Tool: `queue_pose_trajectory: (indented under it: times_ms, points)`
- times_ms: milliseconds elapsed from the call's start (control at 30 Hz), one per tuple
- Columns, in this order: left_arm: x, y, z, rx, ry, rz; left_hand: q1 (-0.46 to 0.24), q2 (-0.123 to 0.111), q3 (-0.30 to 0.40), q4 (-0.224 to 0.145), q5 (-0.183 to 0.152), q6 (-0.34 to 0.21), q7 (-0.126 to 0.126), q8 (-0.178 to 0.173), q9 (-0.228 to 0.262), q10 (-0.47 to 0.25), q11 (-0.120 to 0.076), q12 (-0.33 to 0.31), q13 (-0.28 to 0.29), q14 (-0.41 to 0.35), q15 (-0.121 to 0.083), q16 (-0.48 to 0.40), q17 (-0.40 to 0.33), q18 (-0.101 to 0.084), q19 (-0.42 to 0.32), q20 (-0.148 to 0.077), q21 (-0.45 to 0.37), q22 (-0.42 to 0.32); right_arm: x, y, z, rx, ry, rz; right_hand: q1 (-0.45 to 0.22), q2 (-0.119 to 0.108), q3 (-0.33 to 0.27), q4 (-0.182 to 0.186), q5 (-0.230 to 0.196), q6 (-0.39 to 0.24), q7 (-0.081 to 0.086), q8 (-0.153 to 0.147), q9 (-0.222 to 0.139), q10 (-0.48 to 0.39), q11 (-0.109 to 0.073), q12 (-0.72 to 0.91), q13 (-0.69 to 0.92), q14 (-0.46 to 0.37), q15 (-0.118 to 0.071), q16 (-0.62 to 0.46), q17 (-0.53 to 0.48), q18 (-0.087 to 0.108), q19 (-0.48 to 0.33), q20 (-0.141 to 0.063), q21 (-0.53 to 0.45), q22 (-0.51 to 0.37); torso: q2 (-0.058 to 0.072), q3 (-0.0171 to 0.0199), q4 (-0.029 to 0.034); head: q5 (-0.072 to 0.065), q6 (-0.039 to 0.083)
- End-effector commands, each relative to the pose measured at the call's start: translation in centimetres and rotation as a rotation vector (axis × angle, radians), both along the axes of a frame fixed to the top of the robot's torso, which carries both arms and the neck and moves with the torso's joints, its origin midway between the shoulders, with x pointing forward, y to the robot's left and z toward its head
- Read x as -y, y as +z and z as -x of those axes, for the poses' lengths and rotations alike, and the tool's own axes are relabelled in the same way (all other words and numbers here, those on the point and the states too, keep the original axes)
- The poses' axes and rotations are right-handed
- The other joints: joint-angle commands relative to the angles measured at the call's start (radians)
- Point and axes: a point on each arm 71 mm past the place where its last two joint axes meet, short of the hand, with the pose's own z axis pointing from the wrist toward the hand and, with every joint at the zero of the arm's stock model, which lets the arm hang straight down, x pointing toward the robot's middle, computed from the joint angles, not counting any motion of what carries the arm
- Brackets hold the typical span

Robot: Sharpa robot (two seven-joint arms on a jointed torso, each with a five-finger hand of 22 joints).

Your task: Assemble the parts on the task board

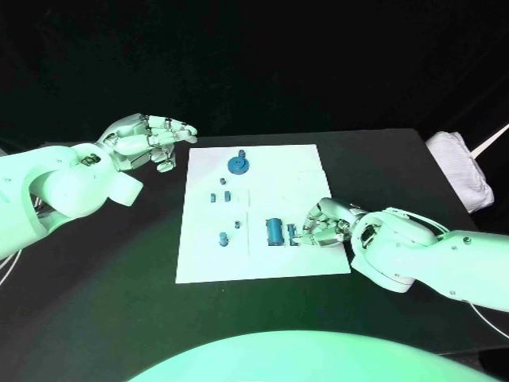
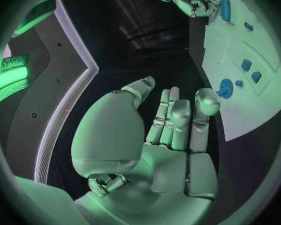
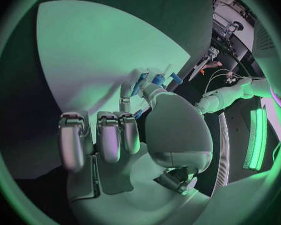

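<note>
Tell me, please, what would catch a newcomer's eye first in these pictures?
First the white task board in the middle of the black table, dotted with small blue parts, among them a round blue disc near its far end. Next the right hand at the board's right edge, fingers at an upright blue part. The left hand hovers empty off the board's far left corner.

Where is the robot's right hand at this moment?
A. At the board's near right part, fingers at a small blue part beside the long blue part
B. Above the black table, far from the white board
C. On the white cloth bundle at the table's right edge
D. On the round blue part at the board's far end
A: in the head view the right hand lies at the task board's near right part, its fingertips at a small blue part beside the long blue part, while the left hand is off the board's far left corner.
</note>
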Motion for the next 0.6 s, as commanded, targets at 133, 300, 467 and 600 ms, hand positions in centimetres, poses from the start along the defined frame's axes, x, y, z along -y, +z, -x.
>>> queue_pose_trajectory:
  times_ms: [133,300,467,600]
  points:
    - [0.2,0.1,0.1,0.001,-0.016,0.009,0.011,0.001,-0.001,0.006,-0.001,-0.003,-0.001,0.004,0.0,-0.003,0.001,-0.004,-0.002,-0.005,-0.001,0.003,0.001,-0.016,-0.003,0.0,-0.001,0.001,-0.2,0.2,0.1,0.03,0.01,-0.003,0.007,-0.001,0.004,0.001,0.008,-0.008,0.002,-0.004,-0.002,0.103,0.0,-0.006,0.259,0.106,-0.008,0.006,0.263,-0.015,0.097,-0.009,-0.005,0.254,0.0,-0.0001,0.0001,0.0,0.0]
    - [0.2,0.1,0.0,0.003,-0.016,0.011,0.011,0.001,-0.001,0.006,-0.001,-0.003,-0.001,0.004,0.0,-0.003,0.001,-0.004,-0.002,-0.005,-0.001,0.003,0.001,-0.016,-0.003,0.0,-0.001,0.001,-0.2,0.7,0.2,0.058,0.013,-0.069,0.01,0.001,0.006,0.005,0.028,-0.012,0.003,-0.007,-0.004,0.098,0.001,-0.019,0.253,0.106,-0.008,0.006,0.263,-0.012,0.094,-0.009,-0.018,0.25,-0.002,-0.0011,-0.0004,-0.001,0.002]
    - [0.3,0.1,0.0,0.004,-0.016,0.011,0.011,0.001,-0.001,0.006,-0.001,-0.003,-0.001,0.004,0.0,-0.003,0.001,-0.004,-0.002,-0.005,-0.001,0.003,0.001,-0.016,-0.003,0.0,-0.001,0.001,-0.2,1.3,0.4,0.084,0.029,-0.123,0.011,-0.008,0.004,0.007,0.044,-0.017,0.008,-0.007,-0.004,0.095,0.004,-0.026,0.251,0.106,-0.005,0.006,0.263,-0.011,0.092,-0.008,-0.025,0.249,-0.002,-0.0018,-0.0004,0.0,0.003]
    - [0.3,0.1,0.0,0.007,-0.015,0.013,0.011,0.001,-0.001,0.006,-0.001,-0.003,-0.001,0.004,0.0,-0.003,0.001,-0.004,-0.002,-0.005,-0.001,0.003,0.001,-0.016,-0.003,0.0,-0.001,0.001,-0.3,1.9,0.4,0.109,0.04,-0.163,0.016,-0.014,0.002,0.005,0.046,-0.029,0.013,-0.011,-0.004,0.092,0.007,-0.034,0.247,0.106,-0.002,0.006,0.263,-0.011,0.092,-0.006,-0.027,0.248,-0.002,-0.0015,-0.0001,-0.001,0.006]
